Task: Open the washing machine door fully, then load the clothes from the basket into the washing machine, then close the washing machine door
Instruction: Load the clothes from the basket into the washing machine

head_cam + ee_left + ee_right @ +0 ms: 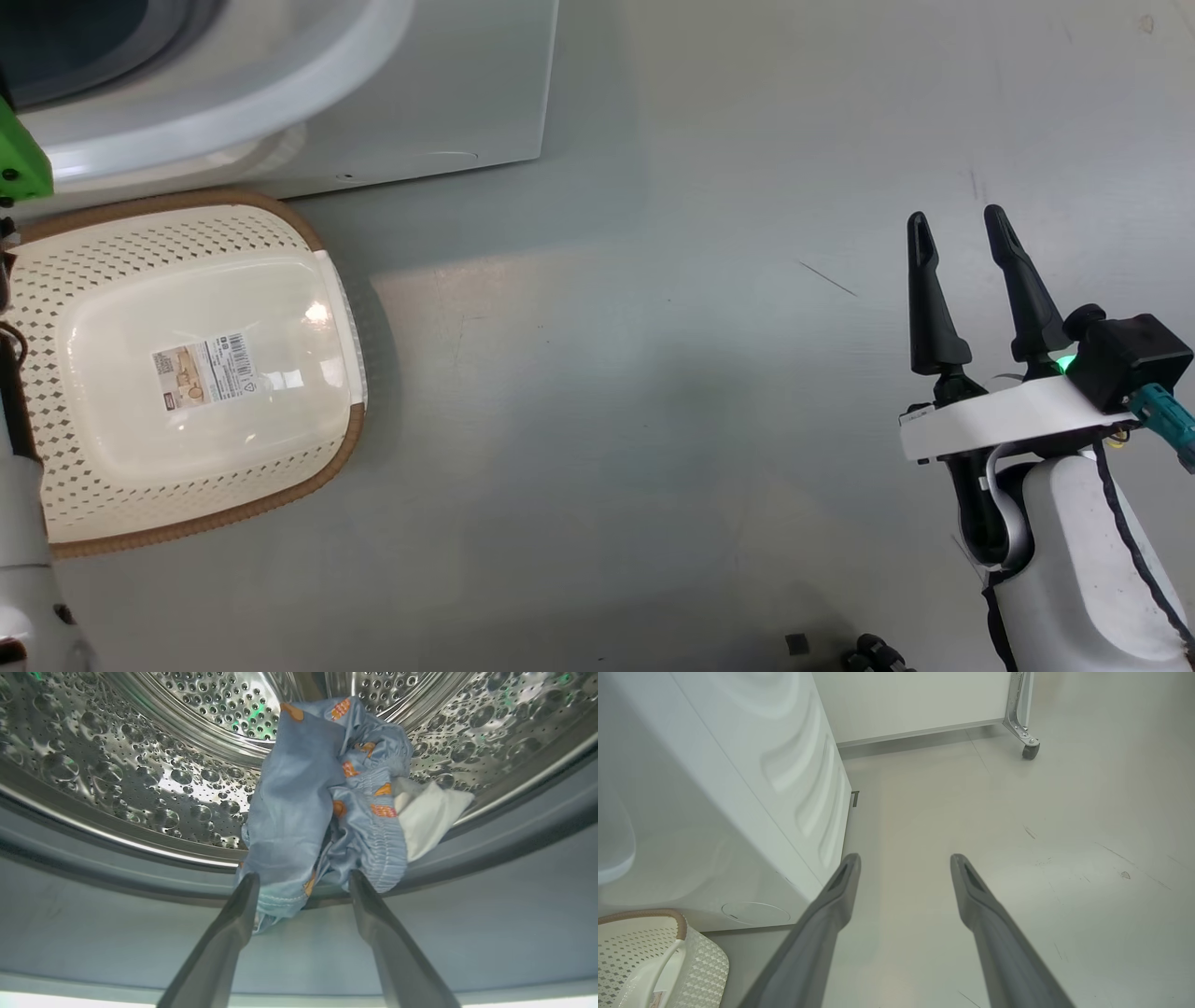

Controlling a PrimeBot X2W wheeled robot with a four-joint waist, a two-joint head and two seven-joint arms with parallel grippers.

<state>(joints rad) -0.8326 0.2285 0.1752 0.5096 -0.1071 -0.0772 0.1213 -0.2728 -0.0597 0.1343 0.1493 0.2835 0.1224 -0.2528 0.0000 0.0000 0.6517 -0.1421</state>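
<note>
Left end effector (303,879) standing open, crumpled light blue clothes (299,812) lying mid-frame at its fingertips (247,891), in perforated steel drum (140,765), right end effector (957,219) hovering open.

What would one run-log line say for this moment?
basket: empty | clothes: in drum, hem over gasket | left jaws: open at drum mouth | right jaws: open over floor

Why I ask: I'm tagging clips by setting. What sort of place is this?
Probably a laundry test area: a front-loading washing machine with clothes in its drum, a basket on the floor, a wheeled white panel.
</note>
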